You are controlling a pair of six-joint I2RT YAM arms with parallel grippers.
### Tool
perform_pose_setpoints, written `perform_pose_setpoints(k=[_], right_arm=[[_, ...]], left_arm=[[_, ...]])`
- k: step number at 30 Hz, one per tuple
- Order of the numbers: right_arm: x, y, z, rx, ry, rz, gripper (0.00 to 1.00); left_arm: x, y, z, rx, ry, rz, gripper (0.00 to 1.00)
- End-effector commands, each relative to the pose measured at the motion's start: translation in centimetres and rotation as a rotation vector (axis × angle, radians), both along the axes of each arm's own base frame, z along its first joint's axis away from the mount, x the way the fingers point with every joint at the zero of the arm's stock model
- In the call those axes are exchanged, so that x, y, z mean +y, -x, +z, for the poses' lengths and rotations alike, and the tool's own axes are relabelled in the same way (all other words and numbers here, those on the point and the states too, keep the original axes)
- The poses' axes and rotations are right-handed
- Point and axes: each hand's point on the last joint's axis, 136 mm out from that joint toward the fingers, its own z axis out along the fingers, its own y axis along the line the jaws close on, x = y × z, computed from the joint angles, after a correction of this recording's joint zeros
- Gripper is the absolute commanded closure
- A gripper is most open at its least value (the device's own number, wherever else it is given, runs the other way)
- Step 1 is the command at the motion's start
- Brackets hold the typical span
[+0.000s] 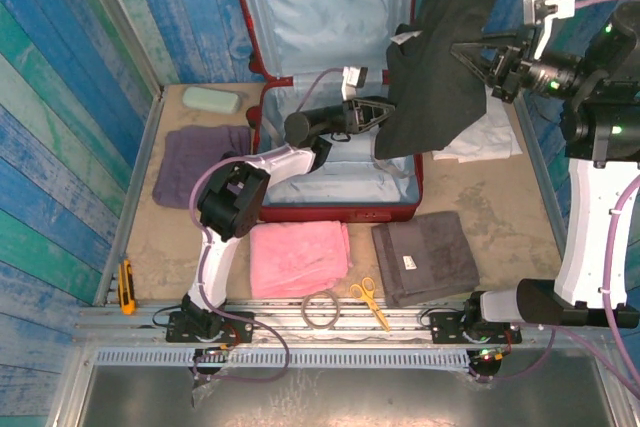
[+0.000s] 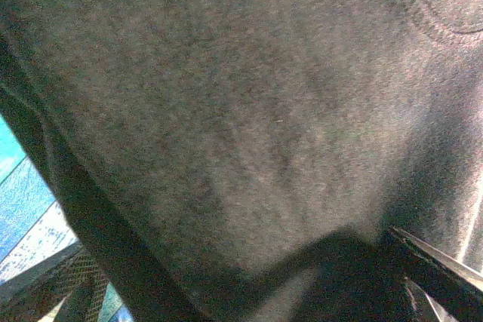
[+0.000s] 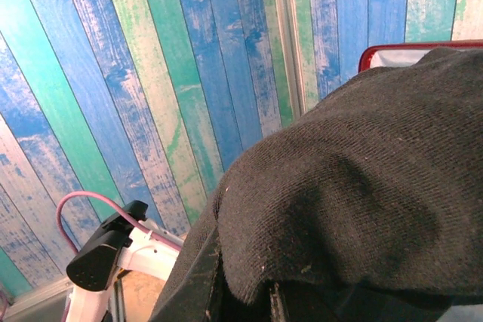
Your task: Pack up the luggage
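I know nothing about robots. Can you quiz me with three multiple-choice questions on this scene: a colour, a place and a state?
1. The luggage shell is: A) green B) red C) yellow
2. The pink towel lies: A) inside the luggage B) on the wall C) on the table, in front of the luggage
3. The dark garment is: A) flat on the table B) held up by the right hand C) folded inside the luggage

Answers:
1 B: the shell shows red.
2 C: it sits folded on the table, near the arms' bases.
3 B: the hand is shut on it, and the cloth hangs free.
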Motion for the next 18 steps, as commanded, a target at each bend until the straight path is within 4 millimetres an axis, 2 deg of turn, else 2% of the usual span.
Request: perform_pose_setpoints(k=[1, 6, 12, 15, 18], right_arm=[[0.3, 1.7, 1.3, -0.084, 0.002, 0.032, 1.00], [0.4, 1.7, 0.9, -0.084, -0.002, 0.040, 1.00], [0.5, 1.7, 0.6, -0.087, -0.004, 0.047, 0.99], [0.5, 1.9, 0.5, -0.096, 0.000, 0.048, 1.00], [0.5, 2.3, 0.6, -0.110, 0.006, 0.047, 0.99]], left_arm=[[1.1, 1.4, 1.1, -0.126, 0.109, -0.005, 0.06], [0.9, 1.1, 2.2, -0.100, 0.135, -0.030, 0.06], [-0.4, 1.1, 2.1, -0.069, 0.150, -0.074, 0.05], [-1.1, 1.1, 1.5, -0.052, 0.142, -0.093, 0.05], [-1.6, 0.3, -0.2, -0.007, 0.125, -0.092, 0.07]])
